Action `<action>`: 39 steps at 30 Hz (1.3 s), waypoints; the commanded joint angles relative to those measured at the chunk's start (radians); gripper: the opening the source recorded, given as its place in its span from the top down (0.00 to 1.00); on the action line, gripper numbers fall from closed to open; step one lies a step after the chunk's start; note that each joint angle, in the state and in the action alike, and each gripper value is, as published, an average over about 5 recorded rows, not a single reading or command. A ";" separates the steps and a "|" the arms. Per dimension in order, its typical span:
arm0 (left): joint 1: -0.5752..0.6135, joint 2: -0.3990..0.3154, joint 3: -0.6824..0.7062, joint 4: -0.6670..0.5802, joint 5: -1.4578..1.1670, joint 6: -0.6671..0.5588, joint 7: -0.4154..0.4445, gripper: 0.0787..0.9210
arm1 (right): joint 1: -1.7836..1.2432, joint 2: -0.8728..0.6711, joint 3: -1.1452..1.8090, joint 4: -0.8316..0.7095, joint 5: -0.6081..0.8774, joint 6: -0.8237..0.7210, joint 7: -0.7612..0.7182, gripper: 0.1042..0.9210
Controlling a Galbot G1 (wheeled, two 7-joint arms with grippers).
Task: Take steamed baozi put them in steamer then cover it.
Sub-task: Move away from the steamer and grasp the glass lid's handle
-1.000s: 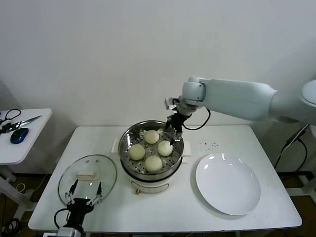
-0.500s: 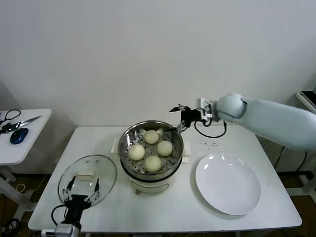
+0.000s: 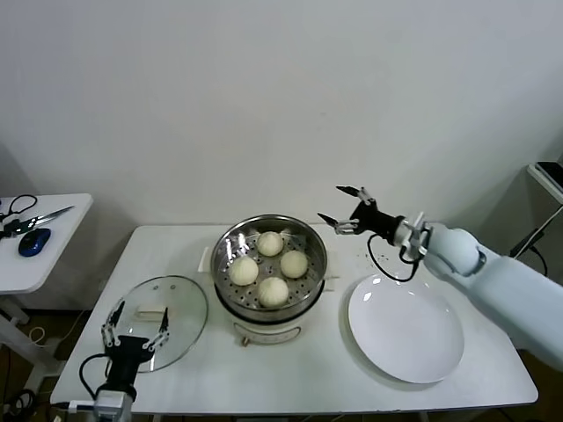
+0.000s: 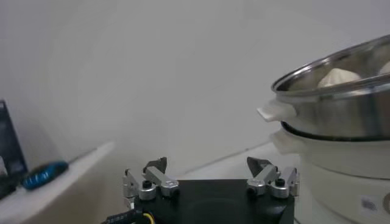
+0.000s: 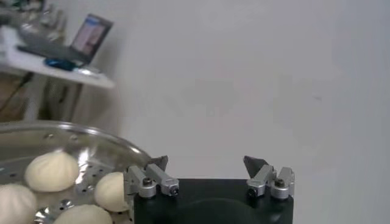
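Unlabelled steamer point(image 3: 269, 264), four baozi point(image 3: 272, 268)

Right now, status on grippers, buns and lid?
Left gripper open, raised above lid. Right gripper open, empty, beside steamer. Four buns in; lid on table, path clear.

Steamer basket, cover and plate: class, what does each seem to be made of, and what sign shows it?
Steamer basket: polished metal, likely stainless steel; mirror-like, perforated.
Cover: clear glass, the table visible through it, metal rim.
Plate: glossy white, probably ceramic or melamine; bright highlights.
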 commanded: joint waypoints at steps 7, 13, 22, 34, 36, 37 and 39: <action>-0.073 0.117 -0.019 0.026 1.036 0.062 0.051 0.12 | -0.850 0.131 0.839 0.133 -0.107 -0.010 0.101 0.12; -0.096 0.131 0.022 0.125 1.223 0.081 0.041 0.12 | -0.918 0.216 0.907 0.123 -0.130 -0.011 0.090 0.12; -0.124 0.095 0.027 0.252 1.271 0.065 -0.003 0.12 | -0.930 0.300 0.930 0.092 -0.158 -0.005 0.087 0.12; -0.264 0.053 0.037 0.403 1.293 0.060 -0.091 0.12 | -0.918 0.313 0.926 0.077 -0.200 -0.001 0.082 0.12; -0.273 0.054 0.040 0.413 1.280 0.061 -0.101 0.12 | -0.920 0.315 0.926 0.076 -0.207 0.001 0.079 0.12; -0.277 0.054 0.040 0.417 1.273 0.061 -0.104 0.12 | -0.921 0.316 0.926 0.074 -0.211 0.002 0.077 0.12; -0.285 0.055 0.042 0.424 1.256 0.064 -0.111 0.12 | -0.921 0.319 0.926 0.069 -0.219 0.005 0.074 0.12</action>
